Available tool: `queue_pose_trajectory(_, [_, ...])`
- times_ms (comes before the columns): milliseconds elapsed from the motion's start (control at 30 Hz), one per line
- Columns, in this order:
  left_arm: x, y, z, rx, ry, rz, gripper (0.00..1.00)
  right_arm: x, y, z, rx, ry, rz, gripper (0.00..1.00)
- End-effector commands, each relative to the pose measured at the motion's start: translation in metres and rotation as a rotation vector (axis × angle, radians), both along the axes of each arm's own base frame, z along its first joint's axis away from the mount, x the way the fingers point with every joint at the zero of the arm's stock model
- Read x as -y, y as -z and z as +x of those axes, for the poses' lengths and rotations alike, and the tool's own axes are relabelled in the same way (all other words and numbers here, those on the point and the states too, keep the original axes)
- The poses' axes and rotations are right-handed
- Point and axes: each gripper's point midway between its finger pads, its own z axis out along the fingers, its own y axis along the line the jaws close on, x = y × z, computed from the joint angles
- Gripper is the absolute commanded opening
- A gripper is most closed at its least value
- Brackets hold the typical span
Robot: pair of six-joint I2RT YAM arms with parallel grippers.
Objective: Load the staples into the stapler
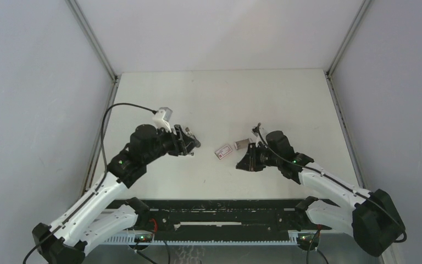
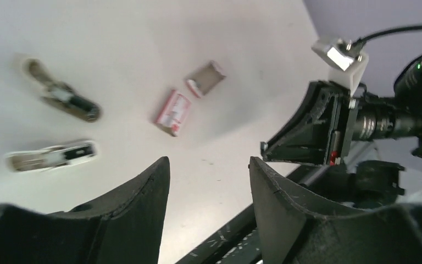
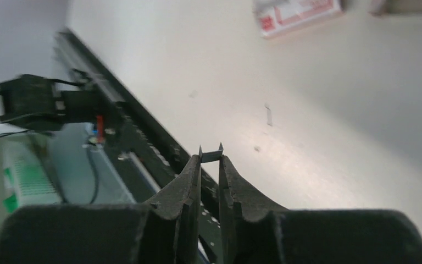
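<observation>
1. A staple strip (image 3: pixel 211 154) is pinched at the tips of the right gripper (image 3: pixel 210 161), low centre of its view.
2. The left gripper (image 2: pixel 209 166) is held spread, with nothing gripped.
3. The staples box (image 2: pixel 173 113) is seen mid-frame on the table (image 2: pixel 115 33) (its grey tray (image 2: pixel 206 78) just beside it, up-right).
4. A dark item (image 2: pixel 60 99) and a white item (image 2: pixel 52 155) are seen at left, blurred.

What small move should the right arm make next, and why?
Probably carry the strip toward the white item, which looks like the open stapler, though it is blurred. The right jaws pinch the strip at their very tips, so the staples are out of the box. The left jaws stand open and hold nothing.
</observation>
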Motion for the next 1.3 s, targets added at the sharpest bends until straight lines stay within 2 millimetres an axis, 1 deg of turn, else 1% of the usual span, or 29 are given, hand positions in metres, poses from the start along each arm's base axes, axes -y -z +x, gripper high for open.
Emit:
queue_pose_trajectory(0, [-0.054,-0.024,0.006,0.062,-0.075,0.246,0.59,0.025,0.038,0.000,-0.033,0.038,-0.297,0.13])
queue_pose_trajectory(133, [-0.100,-0.036,0.017,0.109,-0.234,0.421,0.60,0.037,0.063,-0.002,-0.101,0.063,-0.445,0.13])
queue_pose_trajectory(167, [-0.110,-0.038,0.019,0.125,-0.268,0.452,0.63,0.040,0.069,-0.002,-0.121,0.063,-0.476,0.13])
queue_pose_trajectory(200, [-0.117,-0.041,0.020,0.140,-0.300,0.475,0.65,0.042,0.076,-0.004,-0.151,0.058,-0.512,0.14])
queue_pose_trajectory(300, [-0.140,-0.043,0.025,0.171,-0.394,0.547,0.67,0.045,0.089,-0.006,-0.201,0.045,-0.613,0.13])
queue_pose_trajectory(367, [-0.147,-0.042,0.027,0.185,-0.431,0.567,0.68,0.044,0.092,-0.002,-0.210,0.033,-0.678,0.13])
queue_pose_trajectory(433, [-0.150,-0.040,0.027,0.187,-0.441,0.575,0.68,0.044,0.096,0.000,-0.219,0.019,-0.738,0.13])
queue_pose_trajectory(533, [-0.154,-0.040,0.025,0.193,-0.457,0.578,0.68,0.045,0.103,-0.002,-0.252,-0.010,-0.815,0.14])
queue_pose_trajectory(667, [-0.156,-0.039,0.023,0.199,-0.460,0.571,0.68,0.044,0.109,-0.006,-0.283,-0.035,-0.863,0.17])
queue_pose_trajectory(833, [-0.155,-0.037,0.022,0.197,-0.454,0.565,0.69,0.044,0.110,-0.003,-0.278,-0.032,-0.900,0.25])
queue_pose_trajectory(900, [-0.154,-0.035,0.023,0.195,-0.449,0.565,0.69,0.041,0.109,0.001,-0.268,-0.027,-0.899,0.31])
queue_pose_trajectory(1000, [-0.152,-0.033,0.023,0.187,-0.438,0.559,0.69,0.038,0.106,0.007,-0.248,-0.018,-0.903,0.35])
queue_pose_trajectory(1133, [-0.148,-0.029,0.024,0.179,-0.420,0.555,0.70,0.035,0.101,0.015,-0.219,-0.008,-0.900,0.35])
queue_pose_trajectory(1267, [-0.144,-0.024,0.025,0.168,-0.402,0.552,0.69,0.032,0.100,0.022,-0.199,-0.002,-0.904,0.32])
